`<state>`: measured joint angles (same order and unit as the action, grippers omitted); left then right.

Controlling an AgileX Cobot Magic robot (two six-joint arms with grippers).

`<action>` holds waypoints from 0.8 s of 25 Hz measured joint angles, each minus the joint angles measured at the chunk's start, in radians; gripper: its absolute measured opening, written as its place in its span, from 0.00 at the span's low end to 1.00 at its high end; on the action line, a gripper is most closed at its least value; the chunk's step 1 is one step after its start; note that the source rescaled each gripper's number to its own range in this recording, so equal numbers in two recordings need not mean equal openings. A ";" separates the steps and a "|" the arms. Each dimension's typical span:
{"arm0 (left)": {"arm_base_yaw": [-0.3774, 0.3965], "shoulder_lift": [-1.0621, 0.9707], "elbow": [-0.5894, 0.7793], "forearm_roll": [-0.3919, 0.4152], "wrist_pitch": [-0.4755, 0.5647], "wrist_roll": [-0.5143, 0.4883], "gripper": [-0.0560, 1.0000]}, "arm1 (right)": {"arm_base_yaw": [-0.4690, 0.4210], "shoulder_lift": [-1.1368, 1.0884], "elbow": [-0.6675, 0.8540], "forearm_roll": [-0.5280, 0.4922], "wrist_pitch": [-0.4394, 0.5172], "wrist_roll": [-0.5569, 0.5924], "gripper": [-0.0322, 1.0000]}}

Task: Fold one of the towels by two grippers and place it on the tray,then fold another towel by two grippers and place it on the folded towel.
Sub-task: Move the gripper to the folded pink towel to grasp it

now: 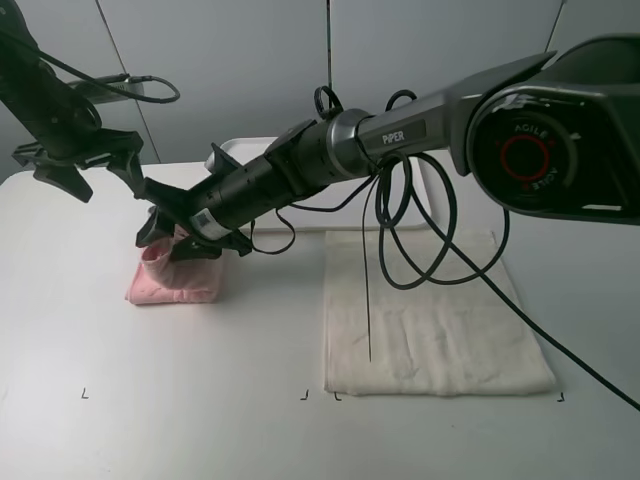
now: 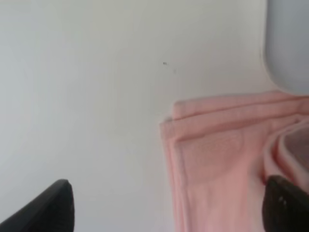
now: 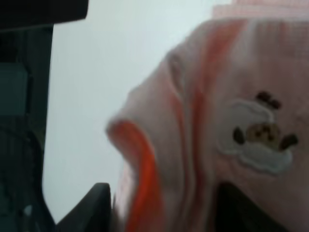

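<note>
The pale pink towel (image 1: 178,282) lies folded into a small stack on the table at the left, with one edge raised. My right gripper (image 1: 170,238) reaches across the middle to that raised edge. Its jaws stand apart, with the pink cloth (image 3: 231,96) bunched between the fingers (image 3: 94,208); the cloth is blurred there. Above and left of the stack my left gripper (image 1: 105,185) hovers open and holds nothing. In the left wrist view its gripper (image 2: 169,208) spans the stack's edge (image 2: 217,159). The white tray (image 1: 245,148) sits at the back, mostly hidden behind the right arm.
The cream towel (image 1: 430,320) lies flat and unfolded at the right front. Black cables (image 1: 420,230) hang from the right arm over its far half. A corner of the tray (image 2: 289,43) shows just beyond the pink stack. Small corner marks dot the table's front.
</note>
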<state>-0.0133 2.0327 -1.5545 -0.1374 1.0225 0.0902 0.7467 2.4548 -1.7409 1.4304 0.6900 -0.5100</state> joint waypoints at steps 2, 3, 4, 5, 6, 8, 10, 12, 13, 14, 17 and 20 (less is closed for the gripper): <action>0.000 -0.002 -0.004 -0.013 0.005 0.017 0.99 | 0.007 0.000 0.000 0.070 0.002 -0.038 0.55; 0.000 -0.002 -0.004 -0.015 0.008 0.021 0.99 | 0.012 0.000 0.000 0.101 0.004 -0.061 0.55; 0.000 -0.002 -0.004 -0.017 0.009 0.029 0.99 | 0.016 0.000 0.000 0.117 0.010 -0.078 0.55; 0.000 -0.002 -0.004 -0.019 0.010 0.033 0.99 | 0.019 0.000 0.000 0.122 0.017 -0.091 0.55; 0.000 -0.002 -0.004 -0.019 0.012 0.038 0.99 | 0.019 0.000 0.000 0.120 0.027 -0.102 0.56; 0.000 -0.002 -0.004 -0.019 0.013 0.042 0.99 | 0.009 0.000 0.000 0.098 0.050 -0.108 0.59; 0.000 -0.002 -0.004 -0.021 0.013 0.043 0.99 | -0.026 -0.002 0.000 0.053 0.062 -0.102 0.65; 0.000 -0.002 -0.004 -0.027 0.013 0.045 0.99 | -0.070 -0.008 0.000 -0.008 0.067 -0.069 0.71; 0.000 -0.002 -0.004 -0.030 0.013 0.045 0.99 | -0.093 -0.013 0.000 -0.045 0.069 -0.044 0.73; 0.000 -0.002 -0.004 -0.031 0.013 0.045 0.99 | -0.113 -0.015 0.000 -0.085 0.072 -0.018 0.75; 0.000 -0.002 -0.004 -0.035 0.013 0.047 0.99 | -0.138 -0.019 0.000 -0.206 0.073 0.046 0.76; 0.000 -0.002 -0.004 -0.035 0.013 0.047 0.99 | -0.140 -0.014 0.000 -0.249 0.095 0.073 0.76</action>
<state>-0.0133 2.0312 -1.5587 -0.1725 1.0359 0.1367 0.6072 2.4405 -1.7409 1.1816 0.7852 -0.4373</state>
